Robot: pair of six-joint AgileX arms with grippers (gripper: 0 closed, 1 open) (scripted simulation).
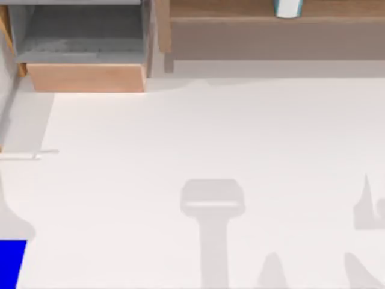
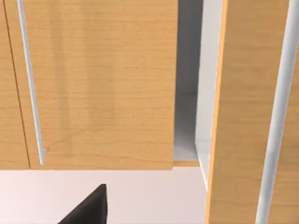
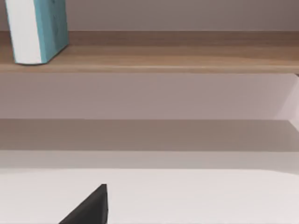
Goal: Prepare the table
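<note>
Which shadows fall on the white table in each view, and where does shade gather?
Top view: soft grey shadows lie on the table near its bottom edge, one broad-headed at centre, pointed ones to the right. Right wrist view: shade sits under the wooden shelf carrying a teal-and-white box. Left wrist view: faint vertical shadow streaks cross the wood front.

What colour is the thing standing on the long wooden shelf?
The book is teal blue with a white side, clearest in the right wrist view.

A dark finger of each hand shows (wrist views).
</note>
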